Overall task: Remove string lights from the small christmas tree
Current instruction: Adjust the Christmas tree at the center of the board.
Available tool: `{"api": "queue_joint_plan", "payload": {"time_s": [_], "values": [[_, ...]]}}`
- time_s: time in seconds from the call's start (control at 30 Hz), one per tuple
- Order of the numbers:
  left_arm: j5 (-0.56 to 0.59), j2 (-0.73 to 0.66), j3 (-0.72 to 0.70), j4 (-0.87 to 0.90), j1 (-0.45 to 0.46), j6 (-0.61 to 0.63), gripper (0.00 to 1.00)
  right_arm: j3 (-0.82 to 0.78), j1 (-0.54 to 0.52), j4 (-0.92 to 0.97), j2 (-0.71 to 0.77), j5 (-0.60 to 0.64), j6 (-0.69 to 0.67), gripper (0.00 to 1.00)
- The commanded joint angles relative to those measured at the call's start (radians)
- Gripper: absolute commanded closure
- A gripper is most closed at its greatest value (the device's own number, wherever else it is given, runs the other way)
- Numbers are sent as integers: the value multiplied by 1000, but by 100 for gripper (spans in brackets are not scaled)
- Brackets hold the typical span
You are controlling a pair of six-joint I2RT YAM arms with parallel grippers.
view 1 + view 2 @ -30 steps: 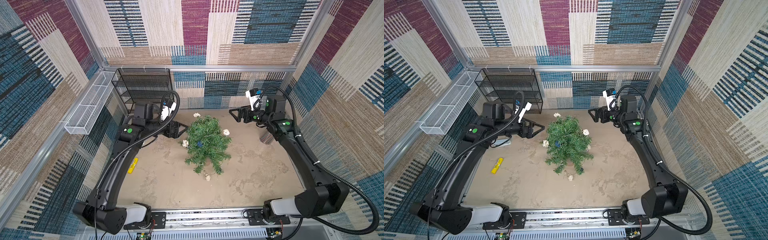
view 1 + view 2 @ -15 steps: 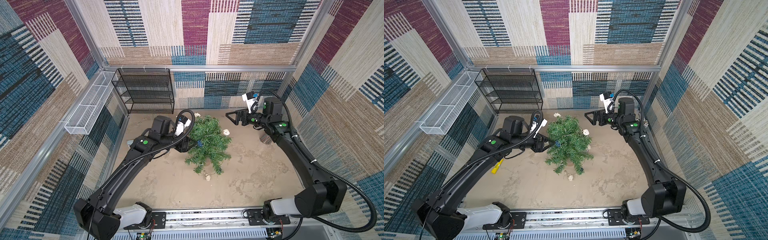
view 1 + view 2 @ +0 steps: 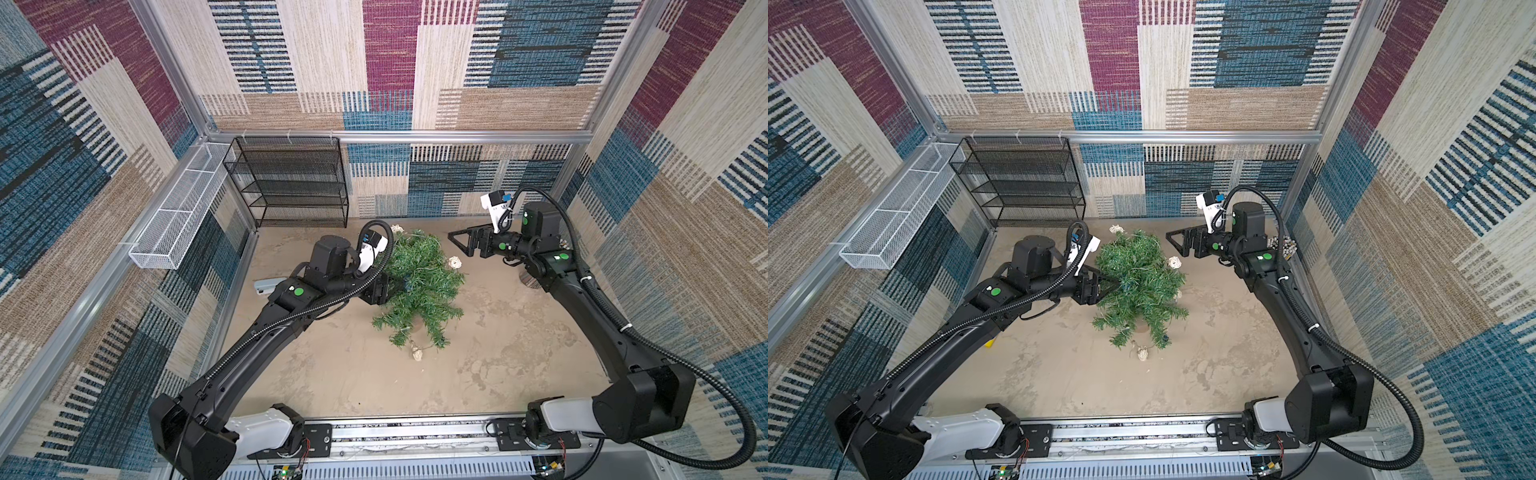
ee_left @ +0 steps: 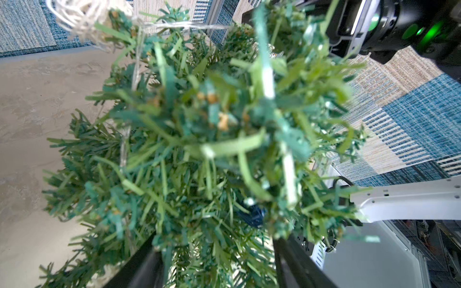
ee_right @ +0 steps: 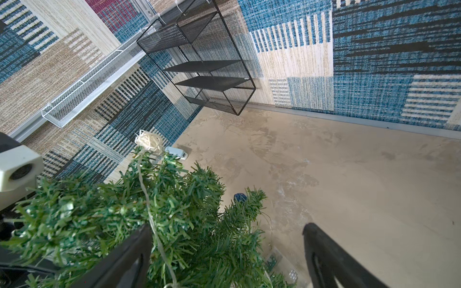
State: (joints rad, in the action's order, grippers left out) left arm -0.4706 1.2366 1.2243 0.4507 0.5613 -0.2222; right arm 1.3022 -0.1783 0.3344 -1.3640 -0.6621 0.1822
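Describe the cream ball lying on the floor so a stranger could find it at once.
Start at the small green tree in the middle of the sandy floor. Follow its lowest branches toward the rail the arms are mounted on; just past their tips lies a cream woven ball. Unlike the other cream balls, which sit up among the branches, this one rests on the floor.
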Motion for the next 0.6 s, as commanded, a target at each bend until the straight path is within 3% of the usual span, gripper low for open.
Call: {"api": "queue_joint_plan", "payload": {"time_s": [0.0,0.23,0.57], "values": [[-24,4,-6,-57,8,-53,31,0,-7,-28,2,8,9,4],[-2,11,-6,-57,23,-52,29,-8,-40,-22,-1,20,9,3],[137,-77,-16,54,43,-20,7,4,-82,0,-1,51,-13,3]]}}
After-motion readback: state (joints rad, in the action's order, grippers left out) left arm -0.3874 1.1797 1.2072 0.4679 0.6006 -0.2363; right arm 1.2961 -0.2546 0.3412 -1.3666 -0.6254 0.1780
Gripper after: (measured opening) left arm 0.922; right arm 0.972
